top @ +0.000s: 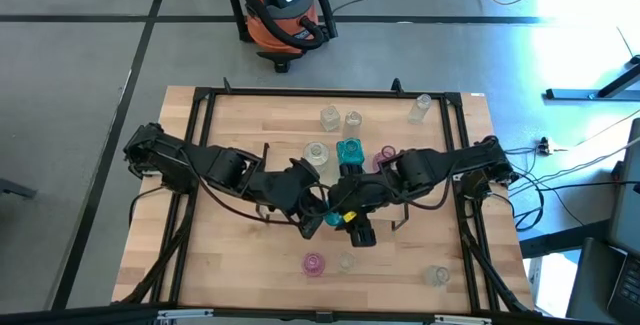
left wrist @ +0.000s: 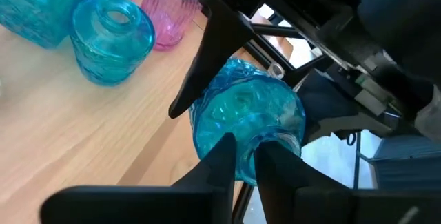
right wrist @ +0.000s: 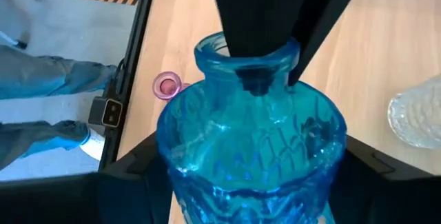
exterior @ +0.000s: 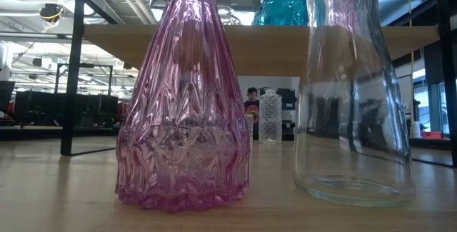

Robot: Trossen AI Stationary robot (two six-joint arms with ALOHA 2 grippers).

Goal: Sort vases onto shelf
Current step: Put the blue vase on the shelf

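A teal-blue ribbed glass vase (right wrist: 251,141) hangs between both grippers over the table's middle (top: 333,221), just near of the shelf (top: 300,137). My left gripper (left wrist: 244,158) is shut on its mouth. My right gripper (right wrist: 251,179) is shut around its body. On the shelf stand a squarish teal vase (top: 349,152), a clear one (top: 317,153) and a pink one (top: 386,155); three more clear vases stand on the table farther back (top: 330,117). The left wrist view shows a round teal vase (left wrist: 112,38) and pink vases (left wrist: 169,10) on the board. My left gripper pinches the teal vase's mouth rim (left wrist: 249,172): one finger (right wrist: 253,58) reaches inside the neck and the other stays outside. My right gripper holds the vase's belly (left wrist: 207,117) between its two fingers (left wrist: 200,72), one on each side. The vase is lifted clear and tilted, mouth toward the left gripper.
Near the table's near edge stand a pink vase (top: 314,263), a clear vase (top: 345,261) and another clear one (top: 437,276); the first two loom close in the low view (exterior: 182,96) (exterior: 353,89). Black rails (top: 200,165) frame the tabletop. A person (exterior: 251,100) shows far behind.
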